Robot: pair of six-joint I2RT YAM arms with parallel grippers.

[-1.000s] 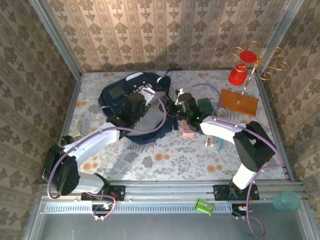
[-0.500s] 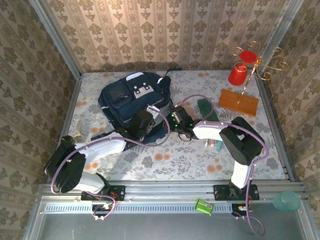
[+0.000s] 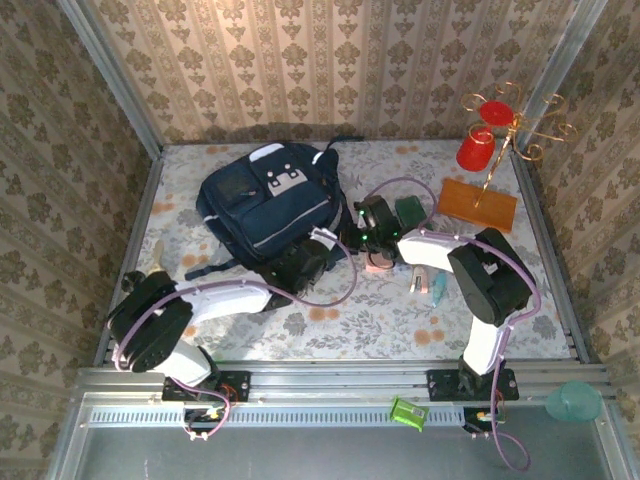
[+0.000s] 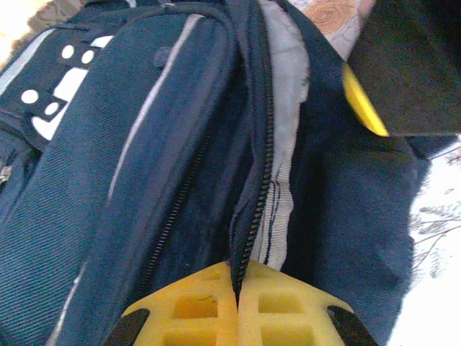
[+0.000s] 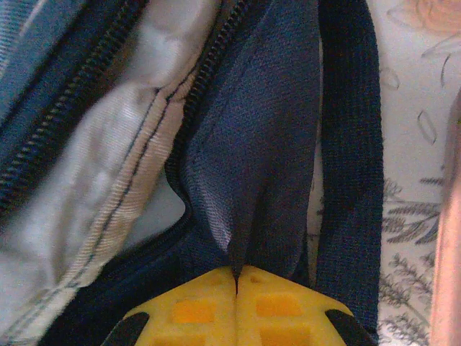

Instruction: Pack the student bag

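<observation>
The student bag (image 3: 262,205), judged soft and limp, lies toward the far-left corner of the table (image 3: 390,320), where the left gripper (image 4: 236,277) and right gripper (image 5: 236,280), jaws closed, pinch its zipper-edge fabric, probably the best hold.

I see three walls (image 3: 330,70) papered in beige damask with pale vertical stripes, closing in the desk (image 3: 380,320) at the back and on both sides. The desk wears a light cloth printed with grey leaves and orange flowers. Silver metal posts (image 3: 113,75) rise at the back corners, and a slotted aluminium rail (image 3: 330,380) spans the near edge. The light is soft and even, with faint shadow along the back wall
</observation>
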